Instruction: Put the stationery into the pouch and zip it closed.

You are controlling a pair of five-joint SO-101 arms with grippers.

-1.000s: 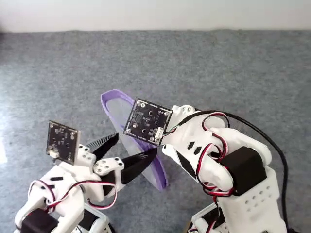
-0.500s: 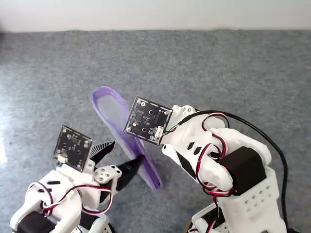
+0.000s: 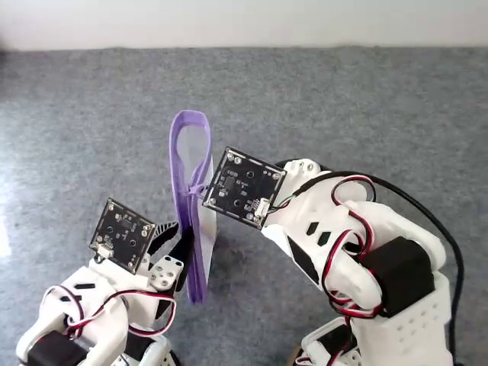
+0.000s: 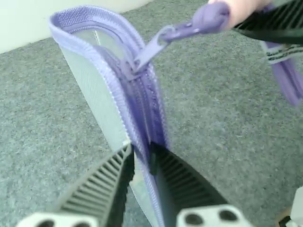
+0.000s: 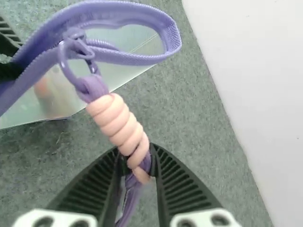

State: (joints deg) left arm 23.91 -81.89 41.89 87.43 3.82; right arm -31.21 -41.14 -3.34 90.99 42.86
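Note:
The purple pouch (image 3: 191, 229) with clear sides is held up on its edge above the grey carpet. My left gripper (image 4: 139, 150) is shut on its near zipper edge, also visible from above (image 3: 185, 248). My right gripper (image 5: 136, 161) is shut on the peach coiled zipper pull (image 5: 116, 120), beside the pouch's middle (image 3: 200, 191). A purple loop links the pull to the zipper slider (image 5: 71, 47) (image 4: 130, 71). Beyond the slider the pouch mouth (image 5: 142, 33) gapes in a loop at the far end. Something peach and blurred (image 5: 43, 90) shows through the clear side.
Grey carpet (image 3: 366, 107) spreads out on all sides, with a pale wall strip (image 3: 244, 23) along the far edge. Both arm bases crowd the near edge, and their camera boards (image 3: 126, 235) (image 3: 244, 187) stand either side of the pouch.
My left gripper went from wide open to shut on the pouch's near edge. The pouch swung from slanted to nearly straight front to back, and the right arm shifted slightly right with the pull.

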